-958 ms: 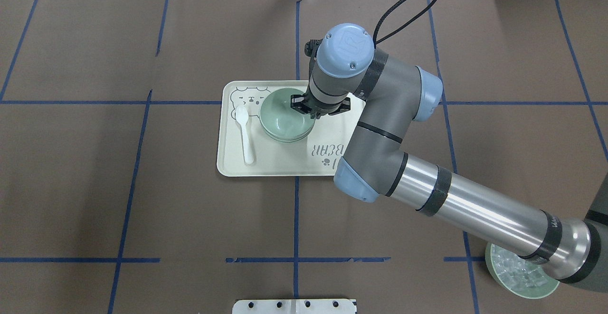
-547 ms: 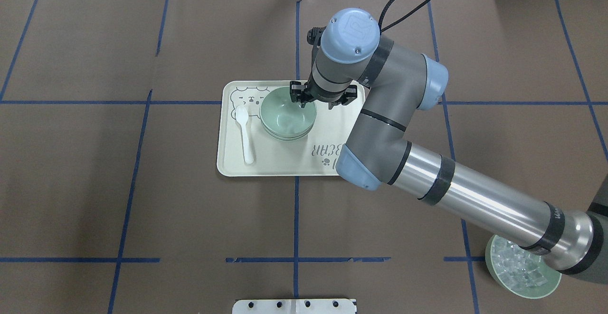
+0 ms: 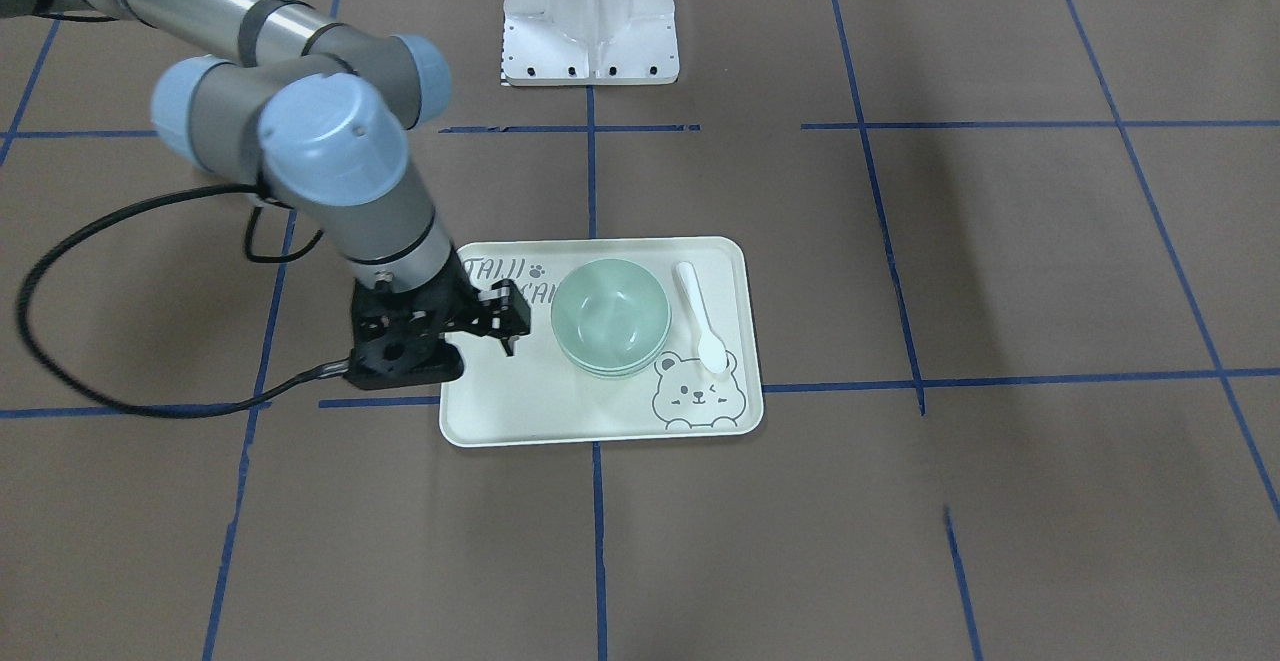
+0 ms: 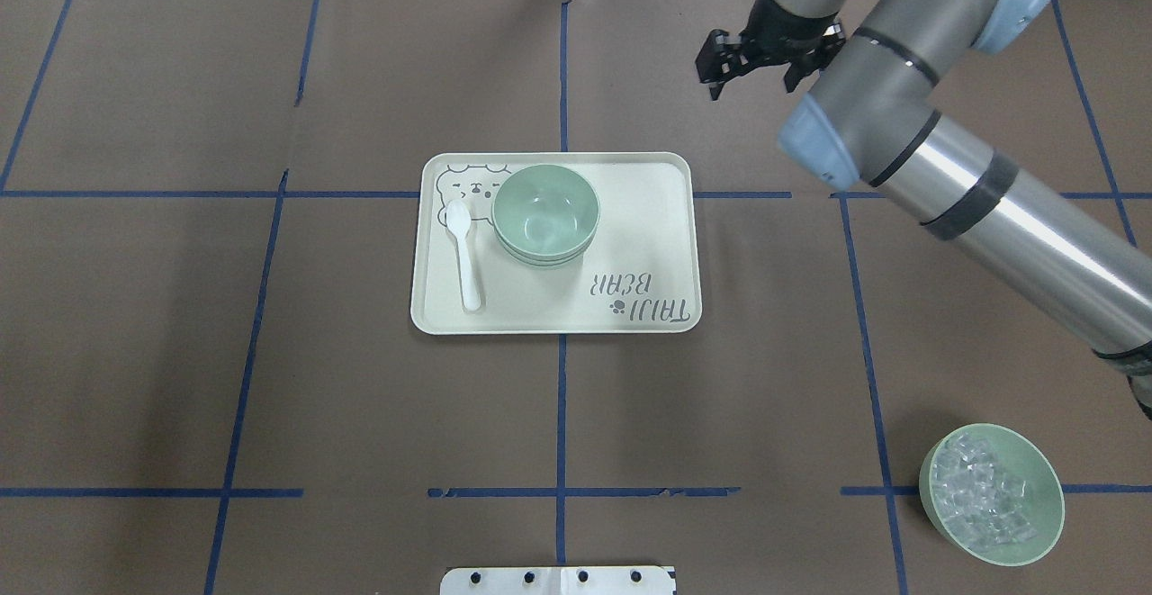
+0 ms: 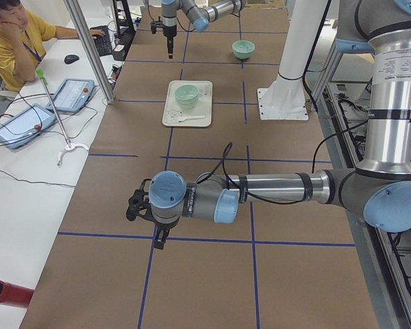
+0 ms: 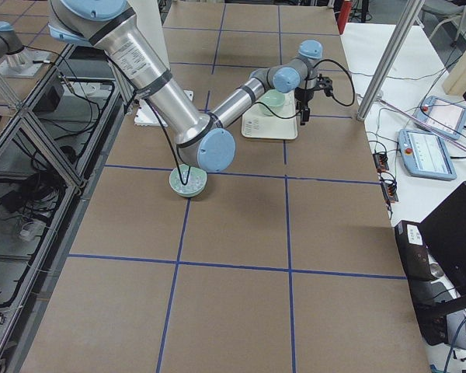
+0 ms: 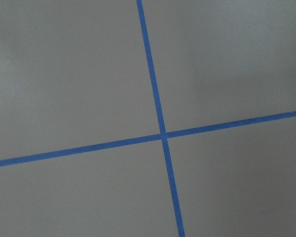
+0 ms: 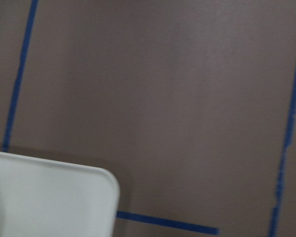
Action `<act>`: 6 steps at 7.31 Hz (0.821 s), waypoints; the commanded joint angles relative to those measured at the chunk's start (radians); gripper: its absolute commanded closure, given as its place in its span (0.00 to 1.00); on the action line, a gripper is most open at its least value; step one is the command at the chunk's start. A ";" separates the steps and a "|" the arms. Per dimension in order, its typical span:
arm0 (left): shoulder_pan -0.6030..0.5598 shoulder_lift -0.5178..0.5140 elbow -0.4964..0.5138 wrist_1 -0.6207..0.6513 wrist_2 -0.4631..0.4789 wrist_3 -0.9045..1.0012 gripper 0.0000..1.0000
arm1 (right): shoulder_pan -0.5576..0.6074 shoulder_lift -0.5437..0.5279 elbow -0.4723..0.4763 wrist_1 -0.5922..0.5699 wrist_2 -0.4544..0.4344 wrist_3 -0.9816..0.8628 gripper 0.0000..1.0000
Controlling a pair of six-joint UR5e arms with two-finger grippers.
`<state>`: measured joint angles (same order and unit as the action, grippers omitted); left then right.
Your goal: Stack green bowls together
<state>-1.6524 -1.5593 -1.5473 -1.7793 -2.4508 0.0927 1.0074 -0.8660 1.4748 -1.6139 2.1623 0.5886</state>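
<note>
The green bowls [image 4: 545,214] sit nested in one stack on the cream bear tray [image 4: 648,217], also seen in the front view [image 3: 610,316]. My right gripper [image 4: 754,77] is open and empty, raised above the table beyond the tray's far right corner; in the front view it [image 3: 485,329] hangs beside the tray's edge. The right wrist view shows only a tray corner [image 8: 49,197]. My left gripper [image 5: 145,209] shows only in the left side view, far from the tray and empty, and I cannot tell whether it is open.
A white spoon [image 4: 466,257] lies on the tray beside the stack. A like green bowl of ice-like cubes [image 4: 992,494] stands at the near right. The robot base plate [image 4: 558,581] is at the near edge. An operator sits at the left side desk.
My right gripper, nearly closed over the stack's right rim a second ago, has opened, lifted and swung away to the far right. The bowls stay stacked on the tray.
</note>
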 commanded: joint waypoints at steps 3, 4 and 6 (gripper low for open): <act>0.115 0.024 -0.028 0.083 0.012 0.004 0.00 | 0.414 -0.332 0.025 -0.031 0.175 -0.667 0.00; 0.121 0.004 -0.066 0.151 0.036 0.005 0.00 | 0.474 -0.443 0.054 -0.023 0.177 -0.725 0.00; 0.117 0.022 -0.108 0.164 0.041 0.007 0.00 | 0.499 -0.624 0.148 -0.015 0.165 -0.707 0.00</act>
<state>-1.5379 -1.5425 -1.6323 -1.6297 -2.4157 0.0984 1.4860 -1.3812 1.5740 -1.6325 2.3282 -0.1185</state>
